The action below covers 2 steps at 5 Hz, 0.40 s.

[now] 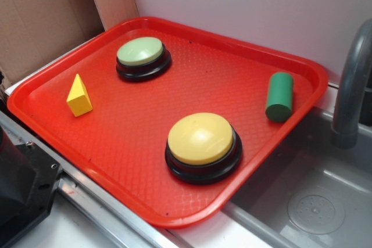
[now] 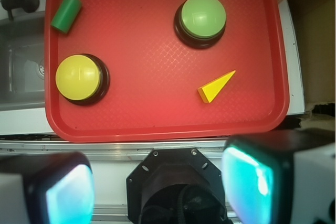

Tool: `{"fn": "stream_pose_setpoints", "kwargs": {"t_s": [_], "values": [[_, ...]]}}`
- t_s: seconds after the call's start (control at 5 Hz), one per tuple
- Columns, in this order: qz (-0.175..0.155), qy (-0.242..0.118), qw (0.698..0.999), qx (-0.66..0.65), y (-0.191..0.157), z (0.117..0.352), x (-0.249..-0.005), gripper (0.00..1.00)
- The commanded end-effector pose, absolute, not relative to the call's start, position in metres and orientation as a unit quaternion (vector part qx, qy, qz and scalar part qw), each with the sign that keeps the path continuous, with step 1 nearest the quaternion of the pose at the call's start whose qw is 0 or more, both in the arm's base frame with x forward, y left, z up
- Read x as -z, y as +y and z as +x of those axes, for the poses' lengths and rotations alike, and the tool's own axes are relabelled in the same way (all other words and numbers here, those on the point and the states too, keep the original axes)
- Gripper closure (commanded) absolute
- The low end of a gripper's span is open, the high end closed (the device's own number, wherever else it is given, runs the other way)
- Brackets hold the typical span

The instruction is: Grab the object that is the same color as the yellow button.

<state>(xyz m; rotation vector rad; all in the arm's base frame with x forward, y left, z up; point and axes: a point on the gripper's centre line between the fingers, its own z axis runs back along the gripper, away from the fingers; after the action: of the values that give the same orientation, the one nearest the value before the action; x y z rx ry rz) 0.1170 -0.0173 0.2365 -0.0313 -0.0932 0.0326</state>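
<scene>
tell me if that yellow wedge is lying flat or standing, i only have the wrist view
Observer: Lying flat. The exterior view shows the yellow wedge lying flat, point away from the camera.
Operator: does the yellow button stick up much
Observer: Yes, the yellow button is a rounded dome raised on a thick black base.
Operator: anything tall beside the tray
Observer: A grey faucet rises well above the red tray, past the green cylinder, on the far side from the wedge.
</scene>
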Motion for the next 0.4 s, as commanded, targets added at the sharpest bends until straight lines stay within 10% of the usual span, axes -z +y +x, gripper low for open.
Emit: {"fn": "stream_pose_setpoints", "kwargs": {"t_s": [0.0, 0.2], "values": [[-0.016, -0.047, 0.999, -0.016, -0.017, 0.117, -0.236, 0.00], [0.003, -0.060, 0.994, -0.088, -0.007, 0.121, -0.224, 0.00]]}}
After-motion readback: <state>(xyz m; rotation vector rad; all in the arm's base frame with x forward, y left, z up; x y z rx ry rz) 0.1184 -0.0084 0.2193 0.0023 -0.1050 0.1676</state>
